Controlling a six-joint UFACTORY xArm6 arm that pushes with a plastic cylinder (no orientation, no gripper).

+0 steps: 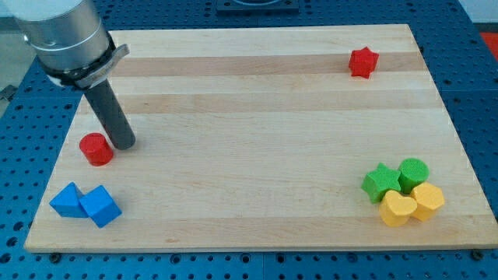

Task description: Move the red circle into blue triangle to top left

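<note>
The red circle [96, 148] lies near the board's left edge, a little above the two blue blocks. The blue triangle [68, 200] sits at the bottom left, touching the blue cube [100, 206] on its right. My tip [124, 144] rests on the board just right of the red circle, touching or nearly touching it. A gap of bare wood separates the red circle from the blue triangle below it.
A red star [362, 61] lies at the top right. A green star [380, 182], a green circle [413, 173], a yellow heart [398, 208] and a yellow hexagon [427, 201] cluster at the bottom right. The wooden board [257, 132] sits on a blue perforated table.
</note>
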